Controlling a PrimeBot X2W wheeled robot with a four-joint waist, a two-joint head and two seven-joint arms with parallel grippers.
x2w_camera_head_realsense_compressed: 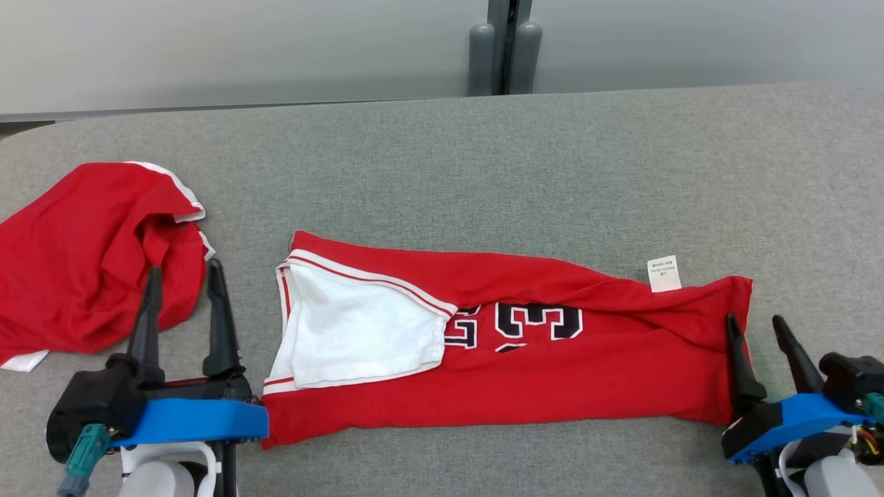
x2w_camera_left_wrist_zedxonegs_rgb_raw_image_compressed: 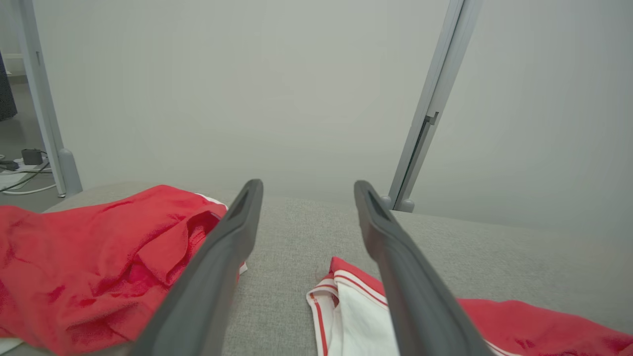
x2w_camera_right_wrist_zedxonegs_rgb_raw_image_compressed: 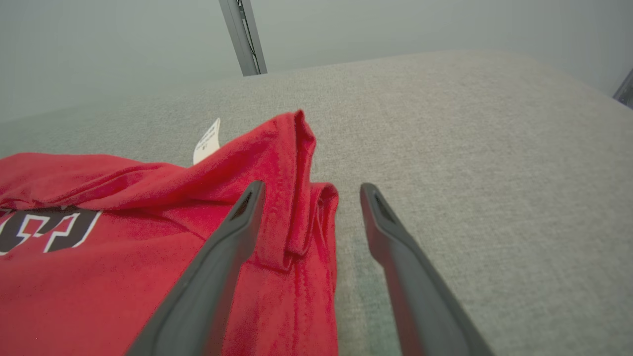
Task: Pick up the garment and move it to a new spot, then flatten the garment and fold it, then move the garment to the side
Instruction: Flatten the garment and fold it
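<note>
The garment (x2w_camera_head_realsense_compressed: 552, 373) is a red jersey with white trim and a black number, lying folded into a long strip across the grey table (x2w_camera_head_realsense_compressed: 483, 166). Its white inner side (x2w_camera_head_realsense_compressed: 359, 331) shows at the left end and a white label (x2w_camera_head_realsense_compressed: 664, 273) sticks out near the right end. My left gripper (x2w_camera_head_realsense_compressed: 184, 268) stands open just left of the strip's left end (x2w_camera_left_wrist_zedxonegs_rgb_raw_image_compressed: 356, 316), holding nothing. My right gripper (x2w_camera_head_realsense_compressed: 754, 319) is open at the strip's right edge (x2w_camera_right_wrist_zedxonegs_rgb_raw_image_compressed: 123, 257), with its left finger over the red cloth and its right finger over bare table.
A second red garment (x2w_camera_head_realsense_compressed: 76, 262) with white trim lies crumpled at the table's left, just beyond my left gripper's fingers (x2w_camera_left_wrist_zedxonegs_rgb_raw_image_compressed: 207, 277). Grey partition walls and a post (x2w_camera_head_realsense_compressed: 507, 48) stand behind the table's far edge.
</note>
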